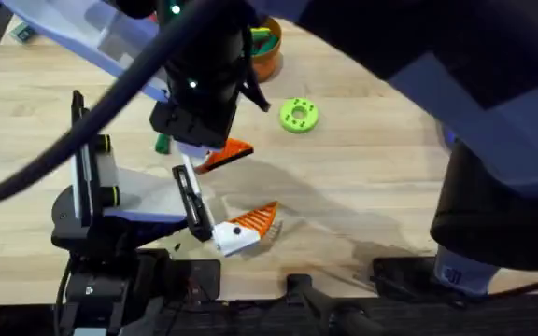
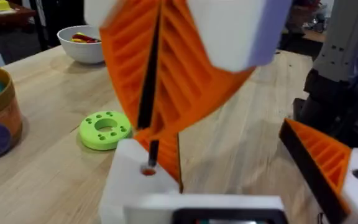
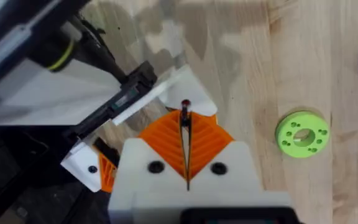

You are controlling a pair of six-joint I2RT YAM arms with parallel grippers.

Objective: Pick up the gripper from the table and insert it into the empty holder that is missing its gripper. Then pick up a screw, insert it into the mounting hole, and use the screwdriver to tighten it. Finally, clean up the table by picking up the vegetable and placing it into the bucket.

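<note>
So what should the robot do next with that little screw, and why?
Probably ease the right gripper straight down a little. It is shut on the thin dark screw, whose tip sits right at the mounting hole in the white block of the left gripper. The screw looks lined up but not seated yet.

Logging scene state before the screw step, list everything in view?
holder: 1, lime green, mid-table, lying flat
bucket: 1, orange-brown, far side, green and yellow items inside
vegetable: 1, dark green, on table beside the right arm's wrist
bowl: 1, white, far edge, red and yellow bits inside
thin pin: 1, dark, possibly the screw, between the right gripper's pads
table: 1, light wood
left gripper: white and orange, open
right gripper: white and orange, shut on the pin
</note>
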